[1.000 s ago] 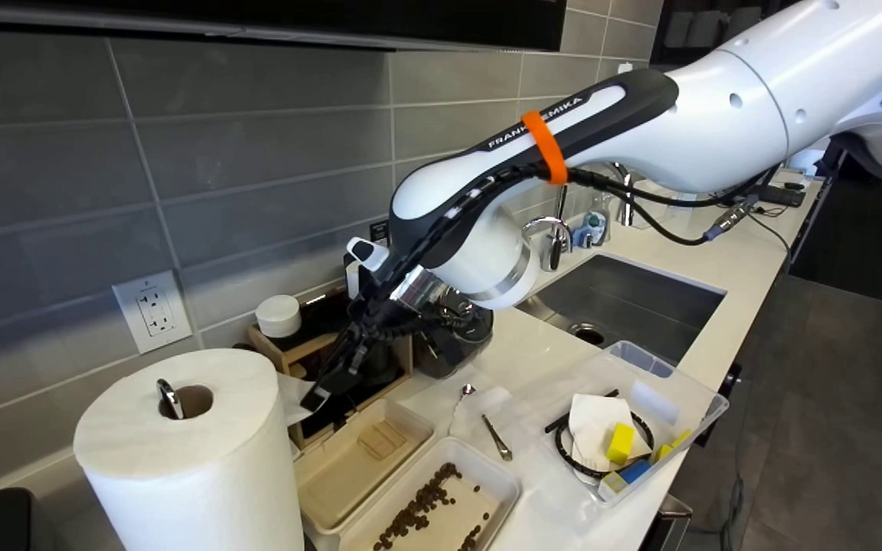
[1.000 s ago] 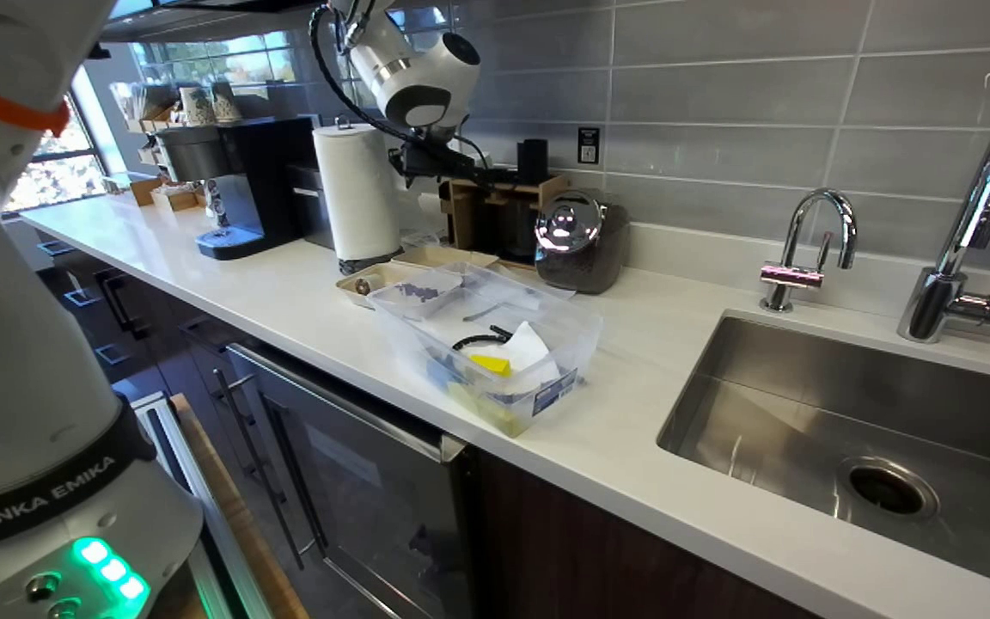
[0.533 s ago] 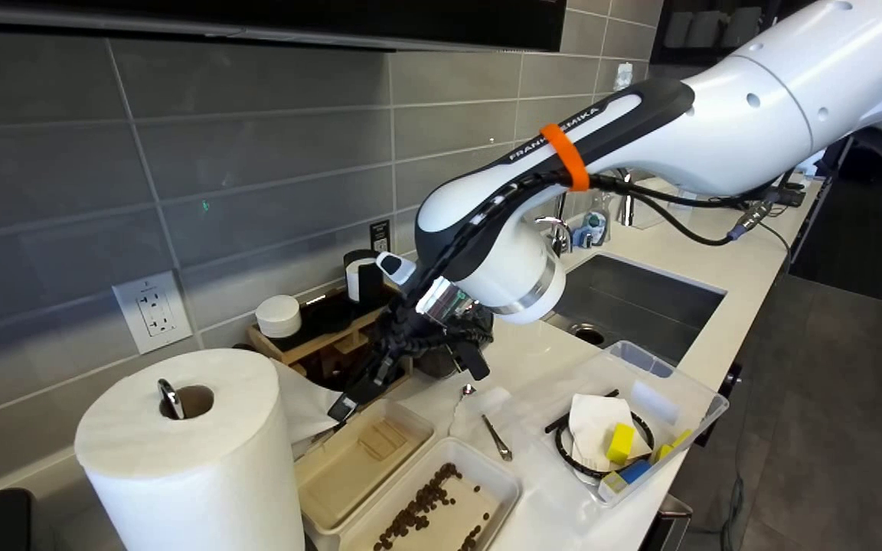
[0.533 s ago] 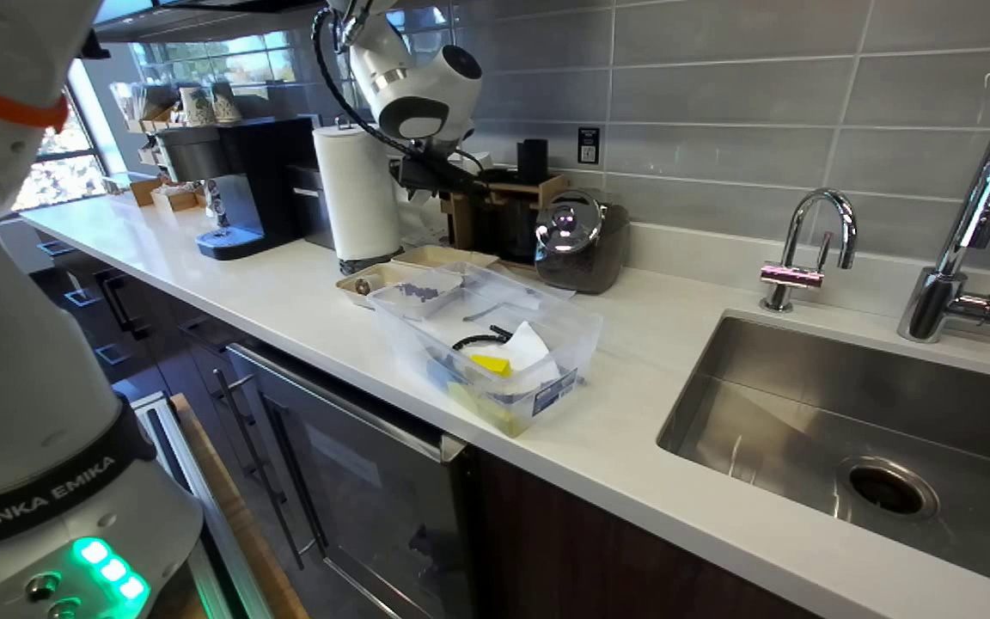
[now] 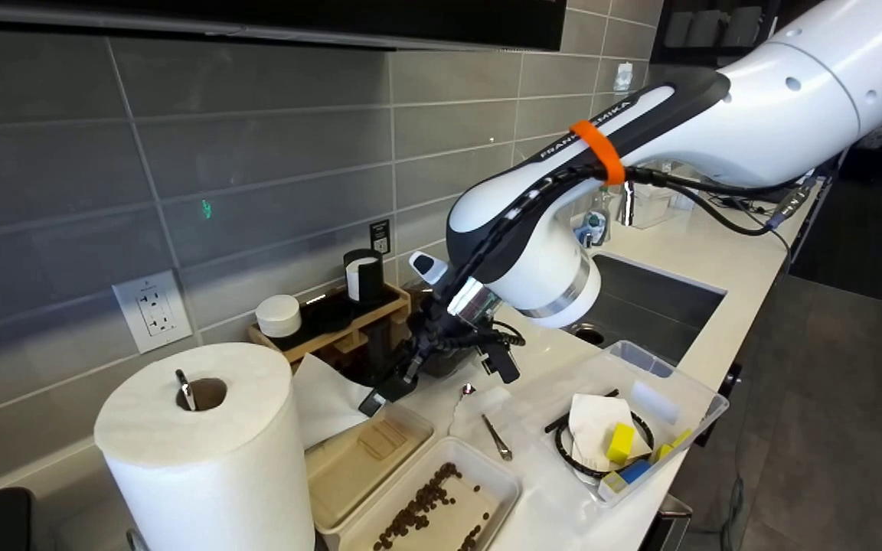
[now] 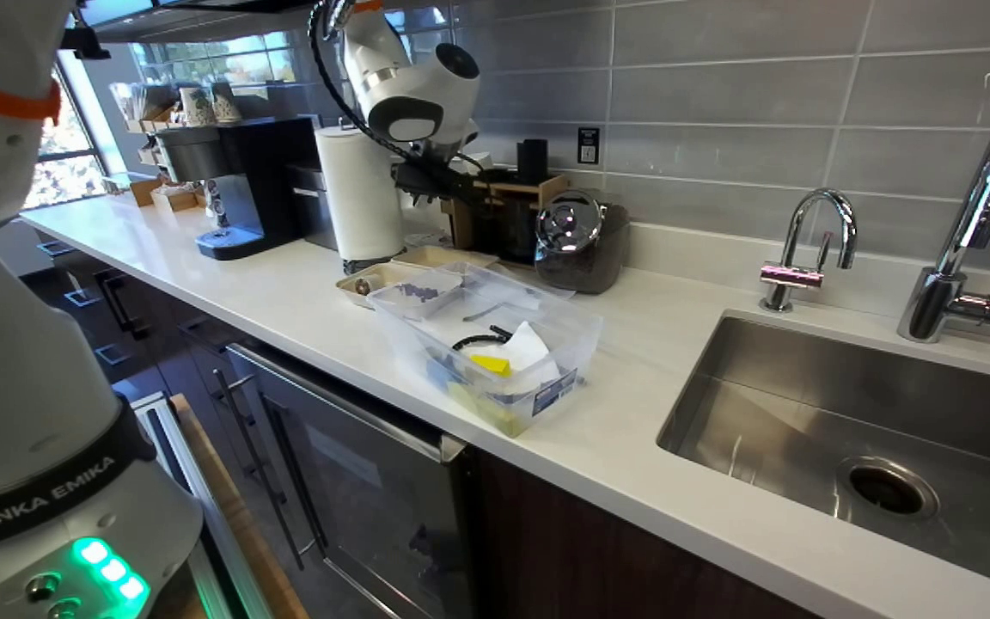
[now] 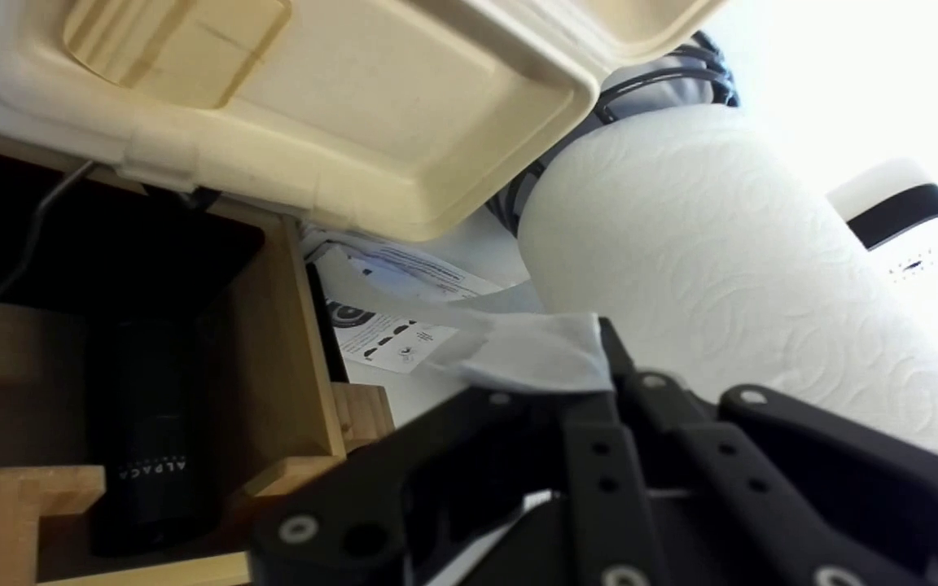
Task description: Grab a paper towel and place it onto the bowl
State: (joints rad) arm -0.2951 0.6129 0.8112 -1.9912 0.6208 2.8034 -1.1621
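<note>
The paper towel is a thin white sheet stretched between the big white roll and my gripper. My gripper is shut on its corner. In the wrist view the sheet is pinched at the fingertips, in front of the roll. The sheet's far side goes behind the roll, so I cannot tell whether it is still attached. No bowl shows clearly. A dark ring in the clear bin lies partly under a white sheet; I cannot tell if it is a bowl's rim.
An open beige tray and a tray with brown beans stand beside the roll. A wooden organiser is behind the gripper. The clear bin holds yellow blocks. A spoon and sink are farther right.
My gripper has moved away from the roll and slightly down, pulling the sheet with it, so more of the sheet shows. The roll has shifted slightly toward the gripper.
</note>
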